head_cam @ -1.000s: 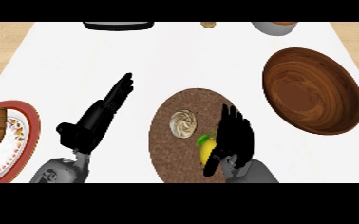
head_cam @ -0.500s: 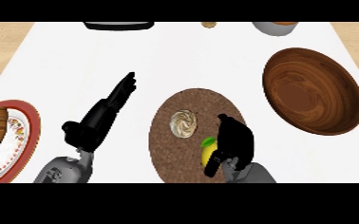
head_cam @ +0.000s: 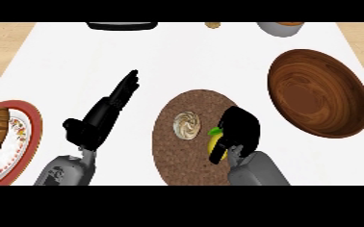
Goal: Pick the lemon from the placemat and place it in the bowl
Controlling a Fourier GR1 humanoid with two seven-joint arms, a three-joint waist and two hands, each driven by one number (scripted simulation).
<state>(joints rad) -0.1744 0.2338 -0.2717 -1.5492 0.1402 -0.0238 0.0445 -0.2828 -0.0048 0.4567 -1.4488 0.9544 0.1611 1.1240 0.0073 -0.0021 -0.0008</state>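
Right hand (head_cam: 238, 129) curls round the lemon (head_cam: 214, 143) at the placemat's (head_cam: 177, 161) right edge — grasp apparently made, lift just begun. Carry to the bowl (head_cam: 313, 94), well right of the placemat, and release remain. Left hand (head_cam: 99, 118) rests open, left of the placemat.

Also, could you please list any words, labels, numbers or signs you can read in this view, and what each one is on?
None: no text can be read anywhere.
The plate at the left edge has a coloured rim pattern, but no letters show in it.
The placemat, wooden bowl and lemon are unmarked.
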